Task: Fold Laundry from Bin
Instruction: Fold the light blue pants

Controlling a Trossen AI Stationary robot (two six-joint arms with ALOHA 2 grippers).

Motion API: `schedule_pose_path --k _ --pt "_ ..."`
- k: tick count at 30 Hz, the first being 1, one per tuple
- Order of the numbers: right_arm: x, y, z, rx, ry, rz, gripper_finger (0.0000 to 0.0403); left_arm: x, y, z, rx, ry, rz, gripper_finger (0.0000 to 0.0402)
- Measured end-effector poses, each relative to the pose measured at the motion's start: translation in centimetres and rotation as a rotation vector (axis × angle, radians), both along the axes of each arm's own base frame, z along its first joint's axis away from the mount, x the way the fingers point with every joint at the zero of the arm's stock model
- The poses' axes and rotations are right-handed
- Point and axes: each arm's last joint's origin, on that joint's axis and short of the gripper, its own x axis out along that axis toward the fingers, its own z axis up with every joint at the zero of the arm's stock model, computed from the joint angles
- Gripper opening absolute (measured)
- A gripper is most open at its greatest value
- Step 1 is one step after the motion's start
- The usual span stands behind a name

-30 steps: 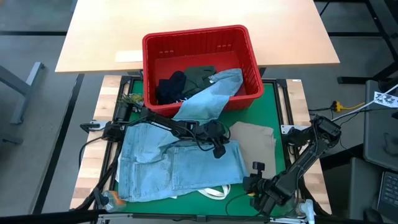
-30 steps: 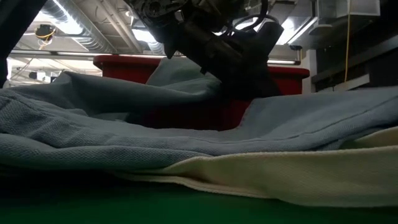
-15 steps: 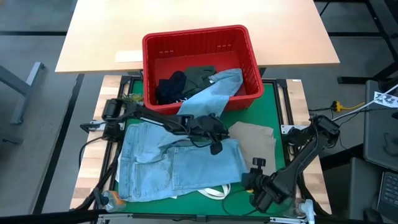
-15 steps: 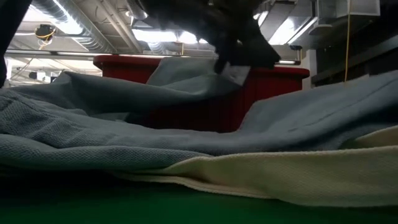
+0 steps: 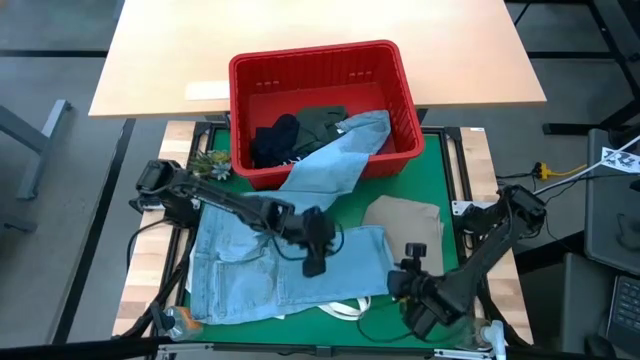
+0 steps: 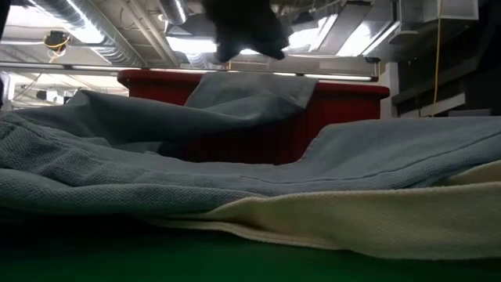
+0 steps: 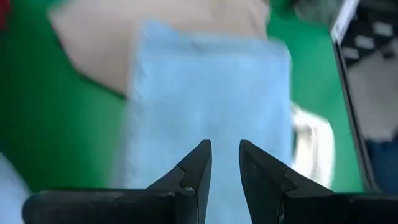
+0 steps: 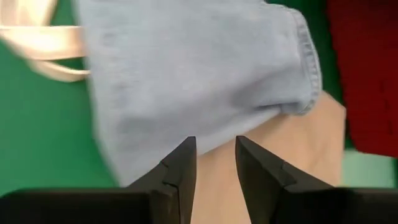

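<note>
Both grippers, left and right, seemingly hover slightly parted, empty, above jeans.

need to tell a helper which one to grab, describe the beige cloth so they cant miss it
Start at the red bin at the green mat's far edge. Nearer than its right corner lies the beige cloth, flat on the mat right of the jeans. It's the only tan piece; the jeans are light blue.
</note>
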Motion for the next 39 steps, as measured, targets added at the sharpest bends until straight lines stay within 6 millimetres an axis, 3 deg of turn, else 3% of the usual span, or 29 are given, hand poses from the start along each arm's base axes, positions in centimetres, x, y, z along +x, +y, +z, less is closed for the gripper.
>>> schedule_pose_path --k 10,18,23,29,39 --pt "2.1 -2.6 -4.0 -0.011 0.060 0.082 0.0112 -1.0 -5.8 -4.2 -0.012 0.177 -0.047 0.0078" --pt "0.8 -4.5 -7.9 0.045 0.210 0.060 0.0112 -0.8 -8.3 -10.0 0.015 0.339 -0.088 0.0078" --pt "0.0 -4.9 -9.9 0.119 0.225 0.055 0.0112 -1.0 -8.9 -11.5 0.010 0.397 -0.099 0.0078" --pt "-0.4 -5.2 -9.7 0.135 0.253 0.034 0.0112 -1.3 -9.4 -11.7 0.011 0.415 -0.088 0.0078" --pt "-1.5 -5.9 -6.3 0.238 0.197 0.056 0.0112 -1.6 -9.3 -11.4 -0.027 0.439 -0.082 0.0078"
